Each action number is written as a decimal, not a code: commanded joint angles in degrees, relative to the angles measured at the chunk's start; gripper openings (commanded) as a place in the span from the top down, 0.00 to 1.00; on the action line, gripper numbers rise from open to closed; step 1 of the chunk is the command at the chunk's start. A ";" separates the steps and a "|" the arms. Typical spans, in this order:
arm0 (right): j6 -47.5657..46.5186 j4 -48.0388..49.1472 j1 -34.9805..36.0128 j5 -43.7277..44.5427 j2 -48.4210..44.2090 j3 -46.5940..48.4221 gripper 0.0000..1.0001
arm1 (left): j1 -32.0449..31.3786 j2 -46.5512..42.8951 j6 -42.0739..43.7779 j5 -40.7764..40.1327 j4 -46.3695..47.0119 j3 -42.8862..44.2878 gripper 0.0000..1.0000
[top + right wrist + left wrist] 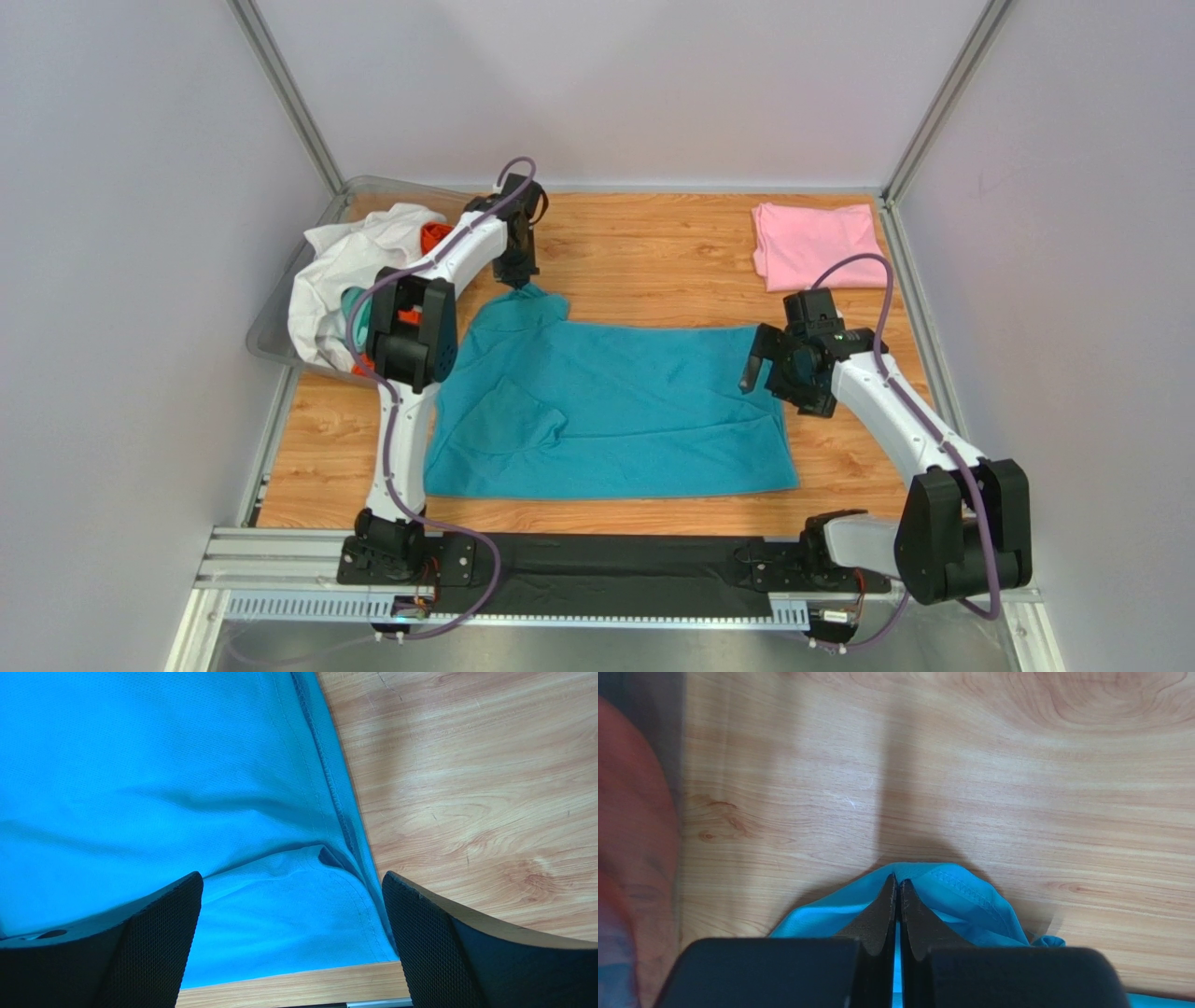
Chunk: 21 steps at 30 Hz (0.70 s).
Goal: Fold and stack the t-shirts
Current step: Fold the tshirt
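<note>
A teal-blue t-shirt [617, 413] lies spread on the wooden table. My left gripper [523, 284] is shut on its far left corner; in the left wrist view the fabric [962, 896] bunches around the closed fingertips [899, 882]. My right gripper [755, 370] is open and hangs over the shirt's right edge; the right wrist view shows the hem [330, 777] between the spread fingers [161, 924]. A folded pale pink t-shirt [817, 241] lies at the far right.
A clear bin [302, 329] at the far left holds a heap of white [351, 266], orange [438, 231] and aqua shirts. Grey walls enclose the table. Bare wood [659, 259] shows between the two shirts.
</note>
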 commanded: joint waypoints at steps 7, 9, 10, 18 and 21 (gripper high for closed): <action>-1.10 1.83 -1.80 0.01 0.08 1.73 0.00 | 0.60 -5.88 6.17 -2.26 5.41 -1.48 1.00; -1.18 2.01 -1.98 0.36 0.78 2.52 0.00 | 0.60 -7.01 6.34 -2.88 5.50 -1.91 1.00; -1.18 2.27 -2.42 0.53 1.14 2.88 0.00 | 0.60 -7.28 6.35 -3.23 5.59 -2.18 1.00; -0.04 3.85 -3.65 2.11 6.32 7.18 0.00 | 0.69 -9.92 7.48 -9.11 6.46 -4.55 1.00; 0.48 5.35 -3.91 2.29 8.87 8.50 0.00 | 0.78 -10.27 8.36 -8.69 7.17 -5.17 1.00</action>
